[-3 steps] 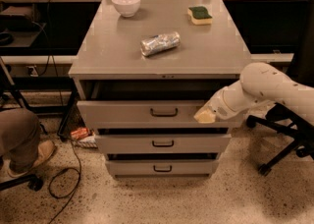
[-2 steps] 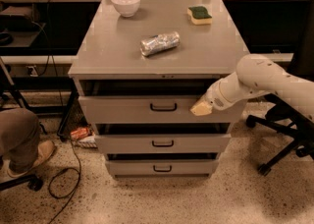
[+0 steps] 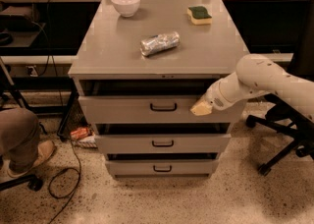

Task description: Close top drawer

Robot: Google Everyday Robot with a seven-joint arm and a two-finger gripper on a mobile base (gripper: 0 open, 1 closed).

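**Floor, front of cabinet.** Speckled floor; a dark cable [image 3: 64, 169] loops left of the cabinet [image 3: 162, 56], with a small red packet [image 3: 81, 133] by its lower left corner. A person's knee and shoe [image 3: 22, 142] lie farther left. An office chair base [image 3: 282, 129] stands to the cabinet's right, under the robot arm [image 3: 267, 78].

**Lower cabinet front.** Bottom drawer [image 3: 132, 168] and middle drawer [image 3: 127, 143], both narrower grey fronts with small loop handles.

**Upper cabinet front.** Top drawer [image 3: 122, 109], just under the cabinet top: wide plain grey front, dark loop handle [image 3: 163, 106] at centre. It stands partly out, with a dark gap showing above it. Not yet closed.

**Gripper.** Gripper [image 3: 201, 108]: its pale tip is against the top drawer's front, right of the handle and near the right end. It holds nothing. It is closed.

**Cabinet top.** Crumpled silver packet [image 3: 159, 43] at mid-surface, sponge [image 3: 199, 14] at the rear right, white bowl [image 3: 125, 3] at the rear left.

**Hazards, as judged.**
- Contact is off-centre, so a push there may skew the drawer on its runners and jam it short of shut.
- The tip may slide off the smooth front, rightward or down toward the middle drawer.
- A hard shove could jolt the cabinet and roll the packet.
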